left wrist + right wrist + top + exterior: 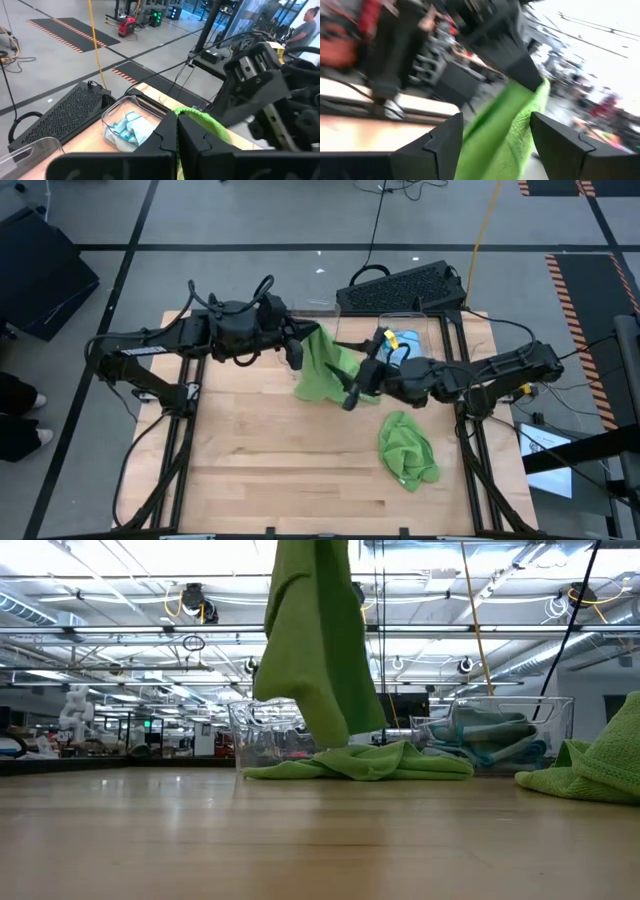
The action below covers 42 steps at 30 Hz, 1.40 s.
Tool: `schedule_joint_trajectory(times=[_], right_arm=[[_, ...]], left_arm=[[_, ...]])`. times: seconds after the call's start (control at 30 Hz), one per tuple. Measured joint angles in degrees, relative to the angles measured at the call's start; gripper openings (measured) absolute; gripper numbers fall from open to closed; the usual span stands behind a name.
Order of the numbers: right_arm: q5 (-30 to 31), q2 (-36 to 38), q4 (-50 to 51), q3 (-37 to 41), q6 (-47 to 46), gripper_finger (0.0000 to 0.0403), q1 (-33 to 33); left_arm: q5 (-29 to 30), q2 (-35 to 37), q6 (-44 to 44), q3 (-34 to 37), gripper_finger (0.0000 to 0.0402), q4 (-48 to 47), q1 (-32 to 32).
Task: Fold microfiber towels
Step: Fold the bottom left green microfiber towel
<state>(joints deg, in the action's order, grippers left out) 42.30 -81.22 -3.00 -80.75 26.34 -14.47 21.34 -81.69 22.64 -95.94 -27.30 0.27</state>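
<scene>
1. The left gripper (297, 352) is clamped tight on an upper corner of a lime green towel (325, 367), holding it up over the far middle of the counter (270, 460) — the cloth hangs limp, with its lower edge clear of the wood.
2. The right gripper (352, 394) sits high beside the same hanging cloth, fingers parted with green fabric between them; it does not yet look pinched.
3. A second green towel (408, 448) lies crumpled at the near right, well apart. Light blue towels (402, 343) rest in a clear bin (412, 323) at the far edge.
4. Handling, as a judgement: the cloth is light, soft and shapeless, so it will sag and twist — taking a free corner or edge opposite the left grip should spread it flat for a fold.
</scene>
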Motion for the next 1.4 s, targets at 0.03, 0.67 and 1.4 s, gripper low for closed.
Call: schedule_joint_trajectory(times=[0.03, 0.67, 1.4], right_arm=[[1.67, -0.32, -0.01, 0.00, 0.80, 0.0221, -0.01], [4.41, -0.45, 1.17, 0.00, 10.43, 0.0120, 0.65], [4.36, -0.12, 0.26, 0.02, -0.63, 0.0002, 0.63]], left_arm=[[-0.03, 0.00, 0.06, 0.00, 0.0002, 0.01, 0.08], [-0.33, 0.00, -0.46, 0.02, 0.0002, 0.04, 0.09], [-3.61, 0.00, -2.66, 0.04, 0.0004, -1.96, -0.02]])
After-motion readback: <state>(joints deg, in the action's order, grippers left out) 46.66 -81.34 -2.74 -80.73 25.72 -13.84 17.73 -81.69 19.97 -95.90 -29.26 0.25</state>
